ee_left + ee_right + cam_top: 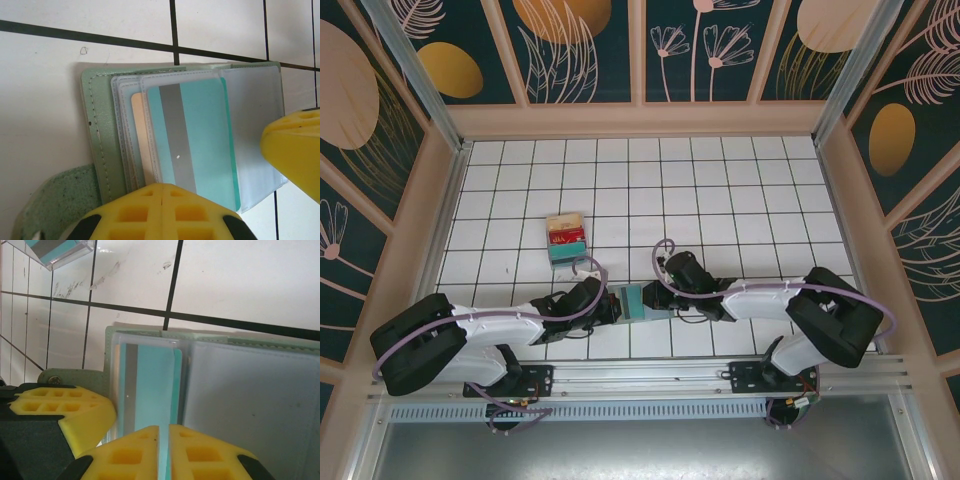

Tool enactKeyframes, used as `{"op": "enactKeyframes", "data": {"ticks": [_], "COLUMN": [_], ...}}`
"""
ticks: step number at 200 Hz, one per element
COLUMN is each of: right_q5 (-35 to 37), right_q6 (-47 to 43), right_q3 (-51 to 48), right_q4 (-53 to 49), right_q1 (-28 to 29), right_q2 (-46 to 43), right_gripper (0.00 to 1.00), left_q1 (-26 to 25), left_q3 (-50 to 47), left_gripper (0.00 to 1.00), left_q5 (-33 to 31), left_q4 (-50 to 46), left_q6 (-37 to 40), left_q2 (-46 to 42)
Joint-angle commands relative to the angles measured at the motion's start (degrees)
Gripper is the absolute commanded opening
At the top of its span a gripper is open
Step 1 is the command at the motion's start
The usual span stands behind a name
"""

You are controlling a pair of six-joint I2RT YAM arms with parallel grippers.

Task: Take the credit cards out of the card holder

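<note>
The grey-green card holder (638,301) lies open on the white tiles between both arms. In the left wrist view its green leaf (100,125) carries clear sleeves holding a teal card (205,135) with a grey stripe, and a tan credit card (138,130) shows as a strip beside it. My left gripper (166,192) is shut, its tips over the holder's near edge. My right gripper (163,440) hovers over the teal card (150,385), jaws a narrow slit apart. One of the right gripper's fingers (295,150) sits over the holder's clear right sleeve.
A stack of tan, red and teal cards (566,237) lies on the tiles behind and left of the holder, its corner also seen in the right wrist view (55,250). Wooden walls enclose the tiled floor (740,200).
</note>
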Motion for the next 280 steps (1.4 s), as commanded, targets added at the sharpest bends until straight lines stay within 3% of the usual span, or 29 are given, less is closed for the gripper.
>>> {"op": "enactKeyframes", "data": {"ticks": [1,174,195,232,280], "right_q5": [-1.07,-2.92,-2.97,-2.27,-0.96], "right_q6": [-0.99,-0.44,-0.47,-0.39,-0.43], "right_q3": [1.04,1.66,1.65,1.14,0.20], "right_q4": [0.09,2.32,2.32,1.82,0.81], "right_q1": [0.33,0.77,0.77,0.77,0.44], "right_q2": [2.02,5.77,5.65,4.99,3.37], "right_gripper": [0.14,0.16,0.07,0.00,0.00], "left_q1": [0.42,0.44,0.47,0.40,0.44], "left_q3": [-0.83,-0.61,-0.74,-0.98,-1.26], "left_gripper": [0.00,0.00,0.00,0.00,0.00], "left_q5": [-0.69,-0.63,-0.66,-1.09,-1.48], "left_q4": [-1.99,-2.19,-2.18,-2.41,-3.12], "left_q6": [-0.48,-0.16,-0.20,-0.33,-0.42], "left_q2": [-0.43,-0.17,-0.17,-0.43,-0.74]}}
